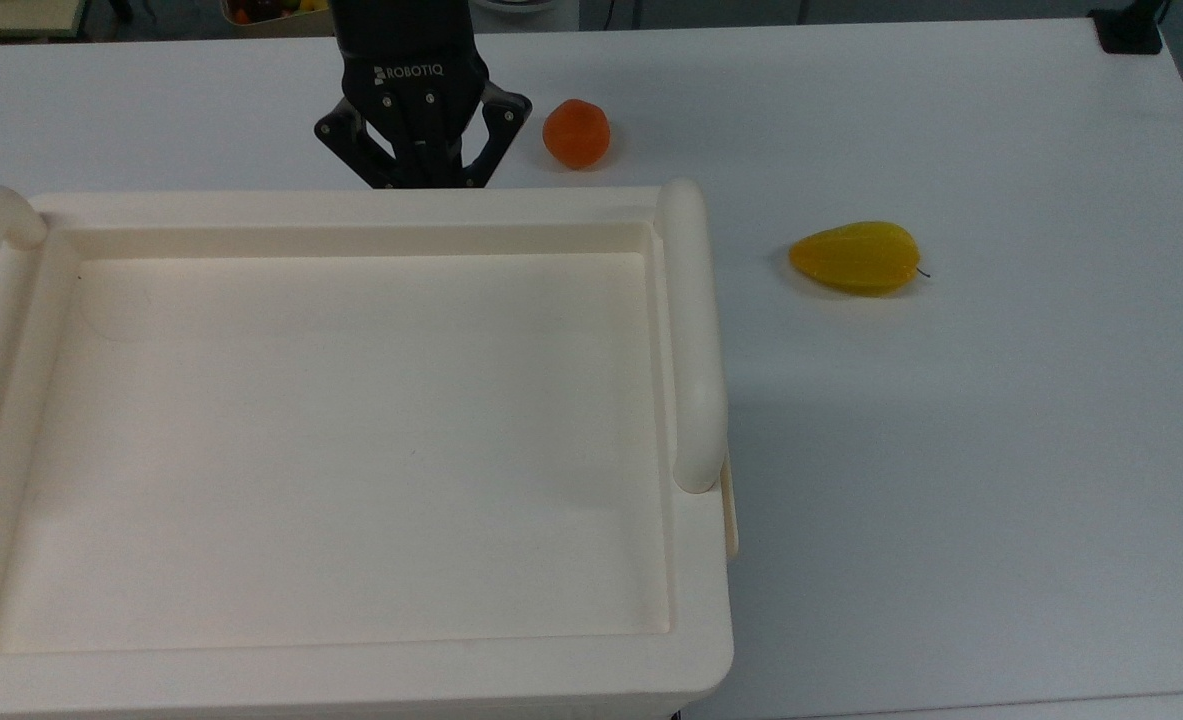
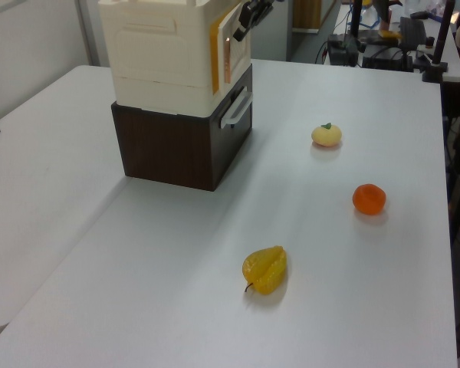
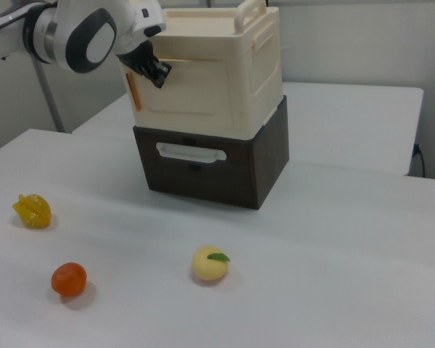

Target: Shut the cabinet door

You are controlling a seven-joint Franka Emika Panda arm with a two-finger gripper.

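Cabinet (image 3: 232,65): cream plastic, with a thin orange strip at the door (image 3: 192,87) edge. Base drawer unit (image 3: 210,163): dark brown, white handle. Gripper (image 1: 421,175): black, white lettering. Table (image 1: 1001,450): white. Fruits: orange (image 1: 576,132), yellow (image 1: 856,257), pale yellow with green leaf (image 3: 209,263).
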